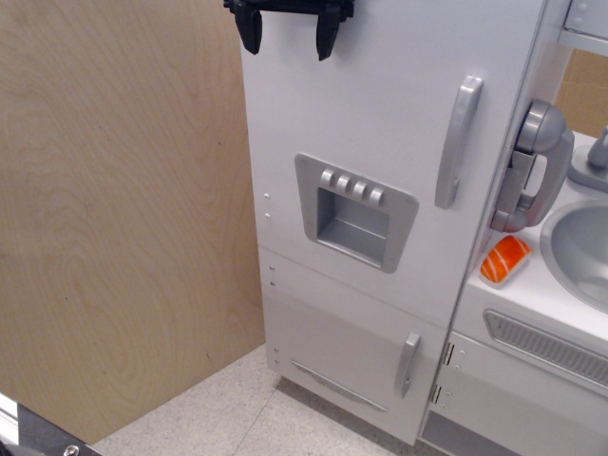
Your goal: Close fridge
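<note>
Biggest thing we've got in view is the plywood wall [123, 218] filling the whole left side, with a strip of speckled floor [218, 418] at the bottom. Right up against it stands the fridge [380, 123], tall and white, taking up the middle of the frame. Its large door looks flush with the cabinet, no gap we can see along the right edge. Below it sits the smaller lower door [342, 347] with a short grey handle [408, 364].

To the right of the fridge we get a white counter with a grey sink [579, 252], only partly in frame. A grey toy phone [532, 166] hangs on the side between fridge and sink.

On the big door, the grey dispenser panel [354, 211] with four buttons sits around the middle, and the long grey handle [457, 142] runs vertically near the right edge.

The black gripper [287, 34] pokes in at the top edge, over the upper left of the door. Jaws are apart, nothing between them; we can't tell if the tips touch the door.

Smallest bit: an orange and white sushi piece [504, 260] on the counter, just below the phone.
</note>
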You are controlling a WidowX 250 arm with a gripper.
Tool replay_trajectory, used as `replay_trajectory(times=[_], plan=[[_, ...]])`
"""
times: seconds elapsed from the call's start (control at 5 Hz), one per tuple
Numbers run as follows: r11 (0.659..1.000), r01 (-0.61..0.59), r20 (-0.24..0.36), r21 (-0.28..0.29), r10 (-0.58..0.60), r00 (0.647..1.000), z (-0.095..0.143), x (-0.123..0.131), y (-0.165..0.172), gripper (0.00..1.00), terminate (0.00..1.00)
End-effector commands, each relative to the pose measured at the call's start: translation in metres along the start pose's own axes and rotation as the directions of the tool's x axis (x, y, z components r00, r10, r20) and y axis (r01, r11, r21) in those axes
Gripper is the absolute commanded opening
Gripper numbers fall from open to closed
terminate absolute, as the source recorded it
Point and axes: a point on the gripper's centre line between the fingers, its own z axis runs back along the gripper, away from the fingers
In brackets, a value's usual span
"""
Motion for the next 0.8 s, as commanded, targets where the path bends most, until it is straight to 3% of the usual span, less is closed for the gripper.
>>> replay_trajectory(times=[0.0,0.2,0.4,0.6], plan=[[0.996,0.074,-0.029,-0.049,-0.076,0.997,0.061,-0.047,0.044,1.0,0.0],[0.99,0.137,-0.064,-0.038,-0.14,0.988,0.058,-0.077,0.055,1.0,0.0],[0.99,0.137,-0.064,-0.038,-0.14,0.988,0.058,-0.077,0.055,1.0,0.0],[0.99,0.137,-0.064,-0.038,-0.14,0.988,0.058,-0.077,0.055,1.0,1.0]])
